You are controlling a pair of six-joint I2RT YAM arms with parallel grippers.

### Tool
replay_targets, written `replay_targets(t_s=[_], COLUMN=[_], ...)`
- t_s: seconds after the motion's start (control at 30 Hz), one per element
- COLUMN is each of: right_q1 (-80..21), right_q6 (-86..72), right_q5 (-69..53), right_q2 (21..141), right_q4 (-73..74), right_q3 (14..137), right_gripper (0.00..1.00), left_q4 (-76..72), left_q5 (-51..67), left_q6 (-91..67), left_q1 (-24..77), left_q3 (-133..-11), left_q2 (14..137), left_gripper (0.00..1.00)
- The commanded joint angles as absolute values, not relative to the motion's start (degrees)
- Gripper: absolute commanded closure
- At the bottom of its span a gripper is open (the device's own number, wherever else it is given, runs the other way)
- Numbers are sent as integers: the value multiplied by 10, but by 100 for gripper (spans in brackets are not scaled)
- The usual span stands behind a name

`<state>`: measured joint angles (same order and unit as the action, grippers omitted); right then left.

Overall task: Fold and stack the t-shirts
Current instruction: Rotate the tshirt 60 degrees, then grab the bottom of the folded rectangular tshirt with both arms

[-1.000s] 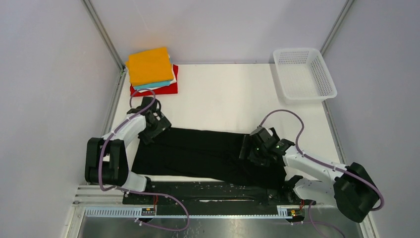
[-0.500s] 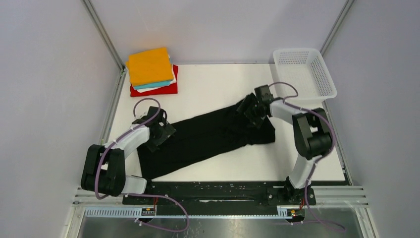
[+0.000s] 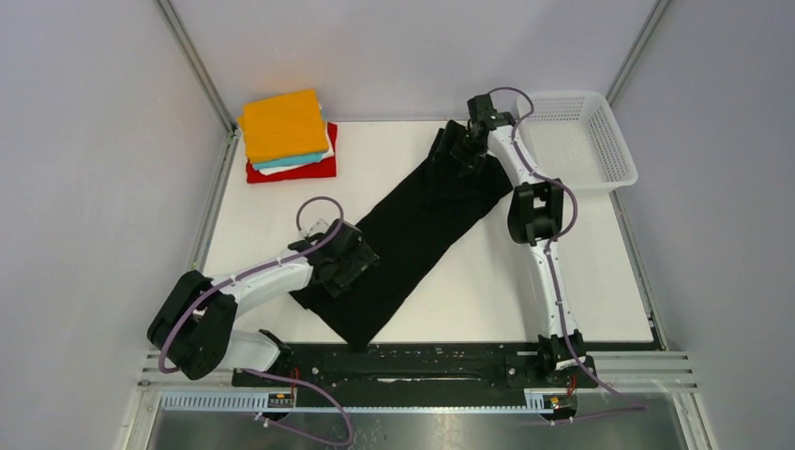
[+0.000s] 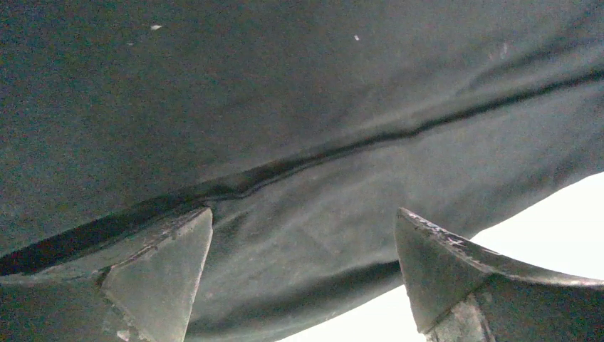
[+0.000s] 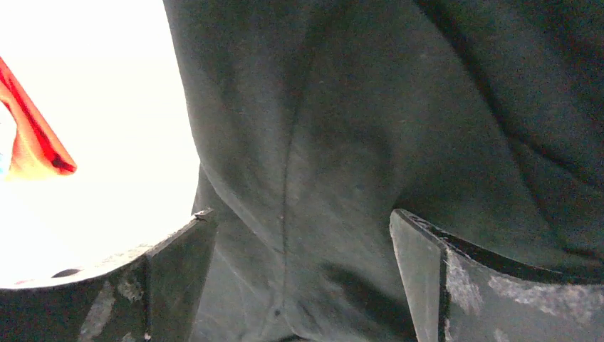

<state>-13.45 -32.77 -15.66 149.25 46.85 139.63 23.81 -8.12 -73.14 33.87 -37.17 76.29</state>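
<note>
Top external view: the black shirt (image 3: 412, 239) lies as a long, mostly smooth diagonal band on the bench (image 3: 469, 300), from near my bases to the far edge beside the basket (image 3: 577, 141). My left claw (image 3: 352, 266) rests spread on its near left edge and my right claw (image 3: 453, 150) rests spread on its far end. Folded shirts (image 3: 286, 131) sit stacked at the far left corner, and white bench shows on both sides of the band.

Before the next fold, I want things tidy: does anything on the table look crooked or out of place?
The black t-shirt lies askew, a long strip running diagonally from near left toward the white basket, not square with the table. Nothing looks spilled or damaged.
</note>
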Motion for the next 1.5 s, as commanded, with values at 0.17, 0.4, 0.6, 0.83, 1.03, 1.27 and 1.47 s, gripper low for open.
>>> replay_targets(t_s=[0.17, 0.4, 0.6, 0.83, 1.03, 1.27, 1.47], right_q1=[-127, -127, -129, -144, -185, -363, -472], right_q6=[-393, -461, -357, -239, -326, -426, -516], right_q5=[-276, -288, -255, -67, -40, -76, -119], right_q2=[1554, 1565, 1432, 1106, 791, 601, 540], right_q4=[378, 267, 337, 399, 286, 259, 248], right_q3=[1460, 1515, 1480, 1114, 627, 352, 247], right_gripper=[0, 1, 0, 1, 0, 1, 15], left_q4=[188, 188, 250, 354, 414, 329, 282], left_q5=[-52, -7, -66, -157, -148, -51, -22], left_q6=[-851, -821, -716, -647, -632, -625, -612], left_q1=[522, 577, 587, 583, 545, 535, 536], left_q3=[-463, -555, -604, -497, -354, -252, -246], left_q2=[881, 955, 869, 673, 523, 505, 579], left_gripper=[1, 1, 1, 1, 1, 27, 48])
